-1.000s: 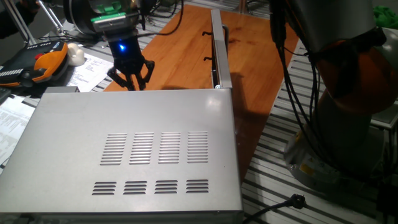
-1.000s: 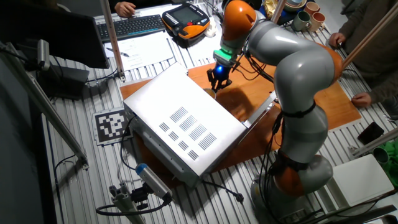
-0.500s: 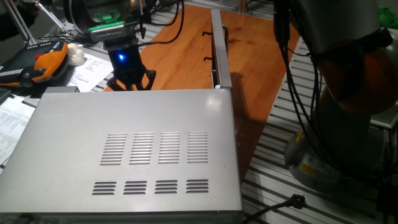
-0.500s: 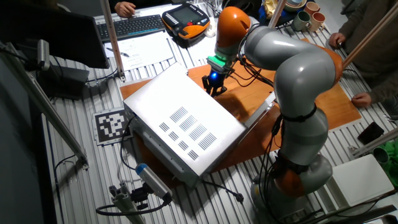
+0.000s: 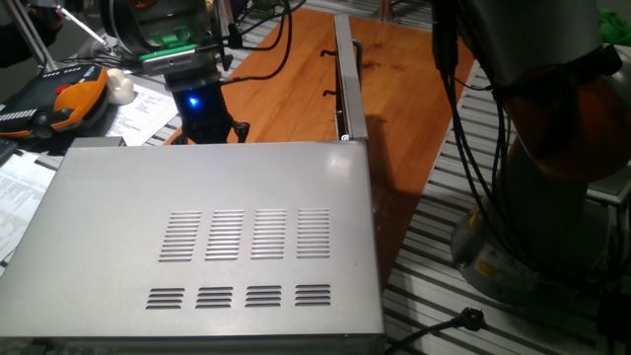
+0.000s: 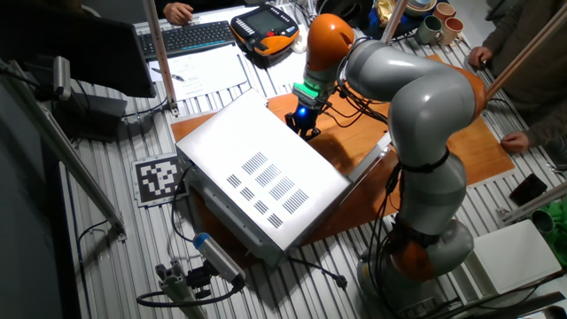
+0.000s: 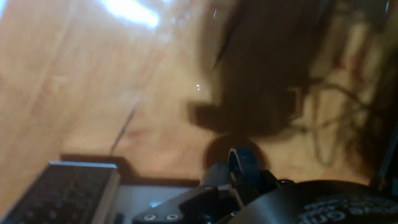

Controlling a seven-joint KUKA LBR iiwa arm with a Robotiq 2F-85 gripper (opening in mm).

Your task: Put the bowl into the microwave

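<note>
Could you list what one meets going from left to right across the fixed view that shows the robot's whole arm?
Printed marker tag → microwave → gripper → robot arm's grey upper link → phone lying on the slats.

The gripper (image 5: 209,131) hangs low, just behind the far edge of the microwave (image 5: 212,237), over the wooden board (image 5: 286,79). Its fingertips are hidden behind the top of the microwave. The microwave door (image 5: 347,84) stands open to the right of the gripper and sticks out along the board. To the left of the gripper lie papers (image 5: 148,110), a small round lump (image 5: 119,86) and a hand controller (image 5: 54,104). In the other fixed view, the gripper (image 6: 306,129) sits near the middle of the microwave's (image 6: 257,177) upper right edge, and a keyboard (image 6: 182,37) lies well beyond it.
</note>
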